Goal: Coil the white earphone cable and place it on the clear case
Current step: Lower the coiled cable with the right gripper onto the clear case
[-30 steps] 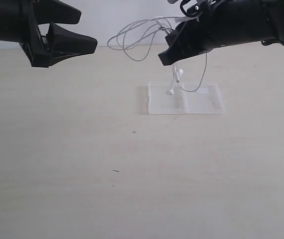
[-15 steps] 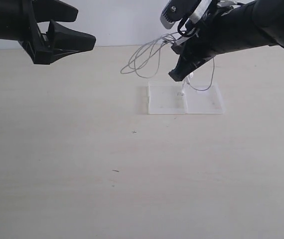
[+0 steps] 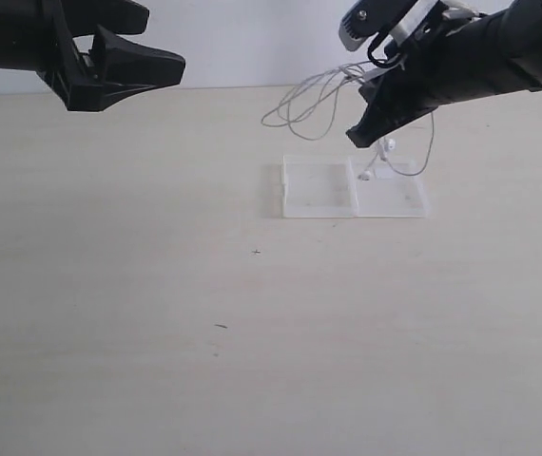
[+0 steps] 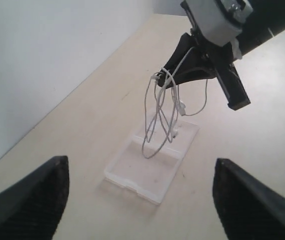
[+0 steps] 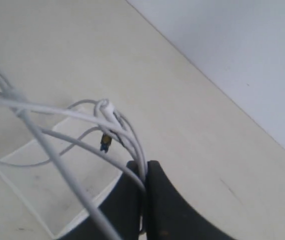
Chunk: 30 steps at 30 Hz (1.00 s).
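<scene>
**Cable [image 3: 314,100] hangs from right pincer [image 3: 358,137] over the case [image 3: 319,197]**

Shut tight, the right pincer has the white cable pinched between its two black fingers [image 5: 158,195], and several strands run through the grip side by side. It is raised above the desk [image 3: 157,285], over the back of the case's right half. Loose loops of wire spill from the grip toward the left pincer [image 3: 164,42] and hang in the air beyond the case's far edge. Another thin loop droops on the other side, over the right half. Two earbuds dangle below the fingers. The lower earbud [image 3: 368,175] hangs by the seam between the two halves, though whether it touches the plastic cannot be told. The upper earbud [image 3: 388,144] hangs clear above it. In the right wrist view the small plug [image 5: 105,142] shows among the strands.

The case lies open and flat toward the far edge of the desk, right of the middle, with its two clear halves side by side.

The left pincer is held high near the far left corner, well apart from the cable. Its jaws are spread wide and hold nothing.
</scene>
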Tool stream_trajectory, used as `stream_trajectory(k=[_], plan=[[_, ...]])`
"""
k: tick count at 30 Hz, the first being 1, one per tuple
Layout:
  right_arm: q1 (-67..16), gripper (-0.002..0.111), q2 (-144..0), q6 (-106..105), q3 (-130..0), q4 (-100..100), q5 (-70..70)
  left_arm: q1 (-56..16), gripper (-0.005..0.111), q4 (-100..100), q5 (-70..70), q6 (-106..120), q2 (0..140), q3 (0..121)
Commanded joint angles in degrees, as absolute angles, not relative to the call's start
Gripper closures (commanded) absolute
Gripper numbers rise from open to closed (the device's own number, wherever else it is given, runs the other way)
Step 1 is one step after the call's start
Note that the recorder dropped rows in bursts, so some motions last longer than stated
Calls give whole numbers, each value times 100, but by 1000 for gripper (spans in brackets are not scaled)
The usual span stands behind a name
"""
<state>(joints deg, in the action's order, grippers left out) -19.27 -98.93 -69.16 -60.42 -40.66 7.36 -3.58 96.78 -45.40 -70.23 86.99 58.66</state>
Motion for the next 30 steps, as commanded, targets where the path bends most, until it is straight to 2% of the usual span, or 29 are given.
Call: stream_trajectory(k=[1, 14, 30], plan=[[-1779, 108, -10132, -6916, -6043, -4017, 606, -345, 31, 9484, -4535, -7069, 8673, 5851], [-1779, 108, -10703, -6928, -6155, -3996, 136, -345, 31, 9442, -4535, -7059, 8673, 5851], [-1779, 108, -11456, -7190, -6789, -3996, 458, -345, 31, 9406, -4535, -7031, 8673, 5851]])
